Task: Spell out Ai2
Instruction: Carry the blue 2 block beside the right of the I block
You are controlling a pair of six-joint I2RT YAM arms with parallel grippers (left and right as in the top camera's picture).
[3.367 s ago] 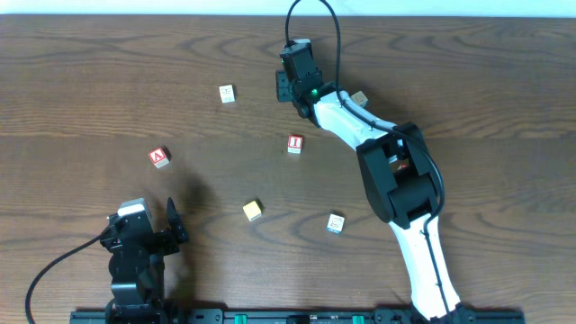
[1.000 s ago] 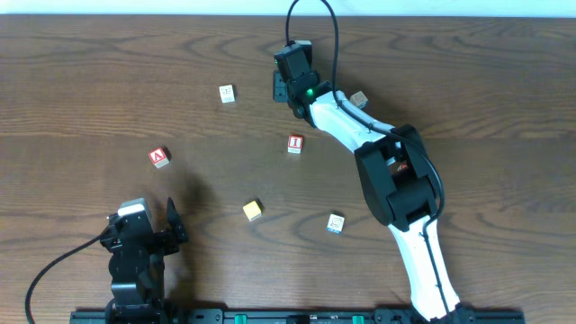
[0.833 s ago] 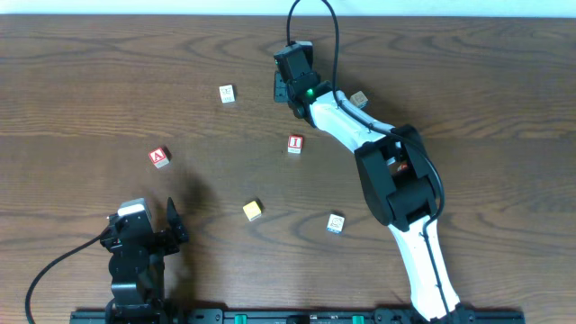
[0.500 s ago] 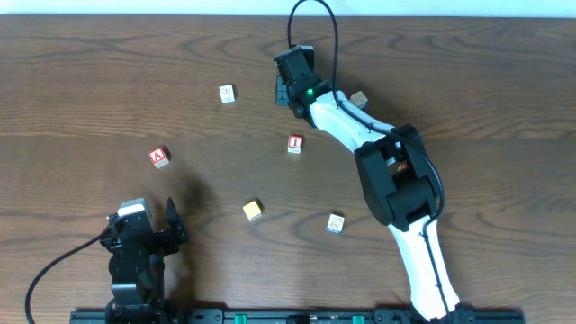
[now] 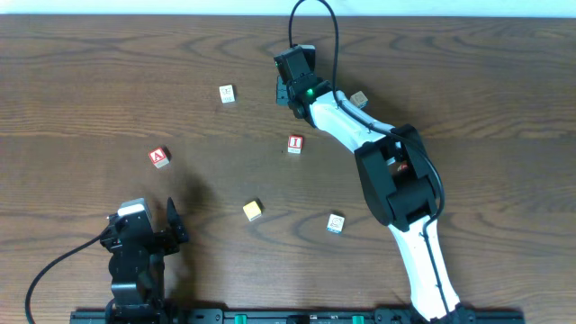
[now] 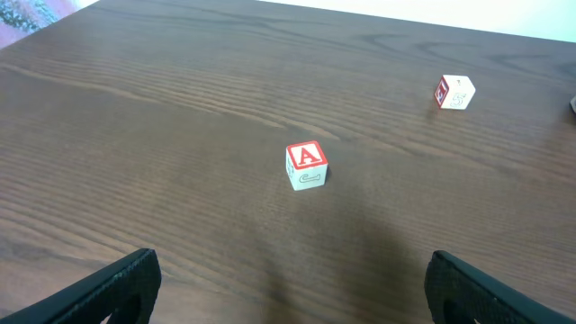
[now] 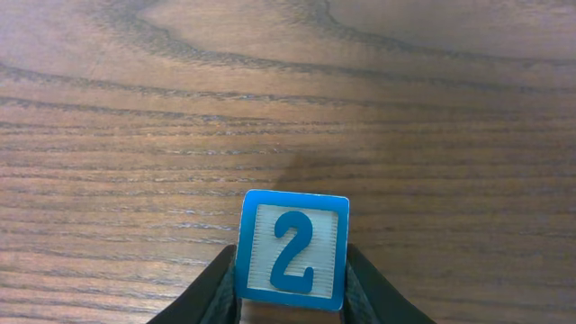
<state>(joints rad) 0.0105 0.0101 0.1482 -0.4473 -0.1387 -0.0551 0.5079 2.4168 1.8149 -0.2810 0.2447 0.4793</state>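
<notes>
The right gripper (image 7: 292, 301) pinches the blue "2" cube (image 7: 293, 249) squarely between its fingers (image 7: 219, 286); carry it level, numeral up. The left gripper (image 6: 290, 281) is spread wide, with the red "A" cube (image 6: 307, 166) ahead of it.

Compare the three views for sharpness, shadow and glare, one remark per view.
Overhead: evenly lit and sharp, with a soft shadow on the table by the left end effector. Left wrist: the A cube is crisp; the near dark fingertips blur slightly. Right wrist: the 2 cube is sharp, pale sheen on the far wood, fingers soft.
</notes>
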